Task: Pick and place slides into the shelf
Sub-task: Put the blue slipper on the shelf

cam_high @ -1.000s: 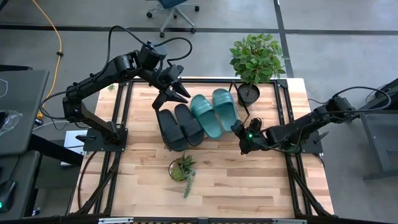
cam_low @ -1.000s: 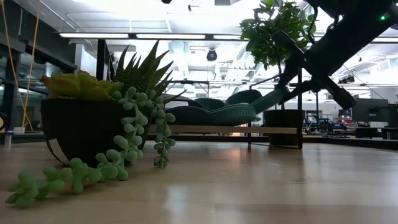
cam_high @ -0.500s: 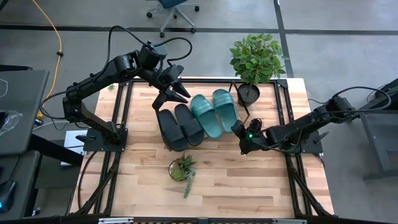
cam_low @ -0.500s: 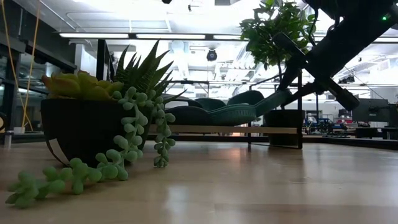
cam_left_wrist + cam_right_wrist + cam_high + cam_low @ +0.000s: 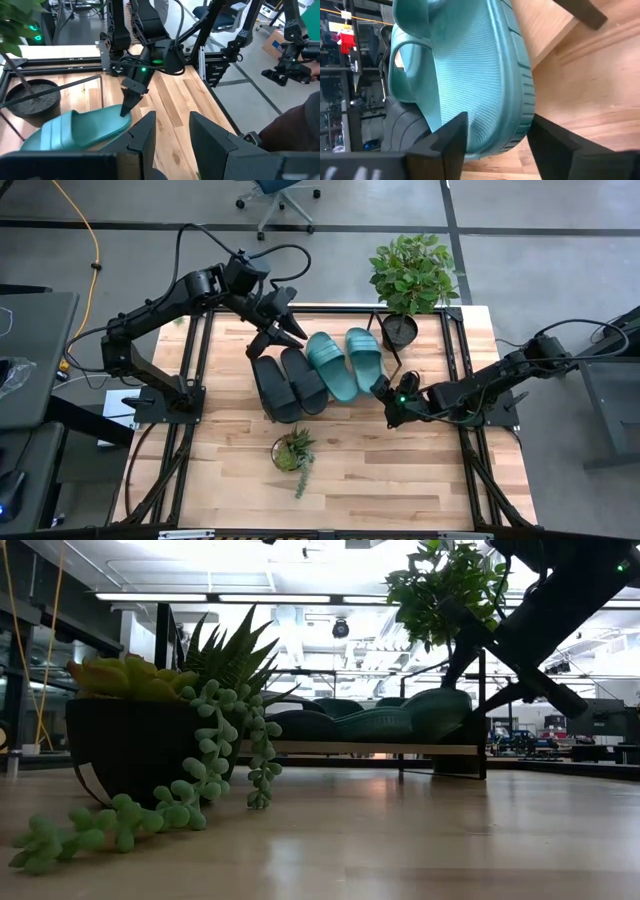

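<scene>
Two black slides [image 5: 288, 383] and two teal slides [image 5: 345, 360] lie side by side, soles down, on the slanted shelf [image 5: 380, 748], the teal pair's heels toward the table's near edge. My right gripper [image 5: 385, 392] is open, low at the heel of the right teal slide [image 5: 485, 65], with its fingers [image 5: 447, 137] at either side of the heel end. My left gripper [image 5: 282, 330] is open and empty above the far ends of the black slides. In the left wrist view [image 5: 172, 135] it looks over the right teal slide [image 5: 80, 131]. My right gripper comes slanting down from the table's right and near side at the right teal slide's heel end [image 5: 124, 114]. One fingertip [image 5: 128, 102] reaches the heel's edge. I cannot tell whether it touches. The slide lies on the shelf.
A tall potted plant [image 5: 410, 280] stands at the far right, close behind the teal slides. A small succulent pot [image 5: 292, 452] stands in front of the shelf and fills the left of the low view [image 5: 140, 730]. Bare wood lies toward the near edge.
The right teal slide's heel was raised and tilted at my right gripper. It has come down, and the slide now lies level on the shelf beside the other teal one. My right gripper has sunk a little with it.
</scene>
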Robot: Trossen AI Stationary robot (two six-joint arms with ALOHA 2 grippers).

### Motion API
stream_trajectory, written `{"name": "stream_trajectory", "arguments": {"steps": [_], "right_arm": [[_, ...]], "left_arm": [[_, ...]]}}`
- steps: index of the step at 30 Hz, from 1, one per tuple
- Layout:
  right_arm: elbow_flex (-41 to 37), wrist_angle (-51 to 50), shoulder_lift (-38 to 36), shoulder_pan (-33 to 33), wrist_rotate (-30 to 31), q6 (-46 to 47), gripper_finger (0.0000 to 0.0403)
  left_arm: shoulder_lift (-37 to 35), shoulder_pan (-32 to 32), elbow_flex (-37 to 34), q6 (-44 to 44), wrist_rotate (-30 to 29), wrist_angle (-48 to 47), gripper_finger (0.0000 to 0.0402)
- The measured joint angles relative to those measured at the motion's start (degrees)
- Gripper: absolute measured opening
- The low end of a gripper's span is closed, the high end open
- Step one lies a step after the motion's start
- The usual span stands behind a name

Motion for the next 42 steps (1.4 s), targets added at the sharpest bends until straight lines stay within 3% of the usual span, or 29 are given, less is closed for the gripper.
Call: {"name": "stream_trajectory", "arguments": {"steps": [7, 22, 28, 32, 36, 42], "right_arm": [[0.0, -1.25, 0.0, 0.74, -2.83, 0.49, 0.0205], [0.0, -5.46, 0.0, 8.51, -6.96, 2.1, 0.0182], [0.0, 1.56, -0.09, 13.8, -4.64, 1.23, 0.0169], [2.12, 6.1, -0.09, 14.84, -2.88, -5.12, 0.0157], [7.45, 5.37, -0.09, 12.04, -1.74, -17.42, 0.0147], [20.8, -11.04, -0.09, 3.04, -7.42, -37.18, 0.0144]], "left_arm": [[0.0, -2.0, 0.0, 0.07, -0.72, 0.0, 0.0106], [0.0, -2.19, 0.0, 0.03, -1.48, -0.04, 0.0106], [0.0, -2.19, 0.0, 0.01, -3.56, -0.11, 0.0106], [0.0, -2.19, 0.0, 0.01, -5.37, -0.18, 0.0106], [0.0, -2.19, 0.0, -0.01, -6.26, -0.22, 0.0106], [0.0, -2.19, 0.0, -0.44, -6.64, -0.26, 0.0106]]}}
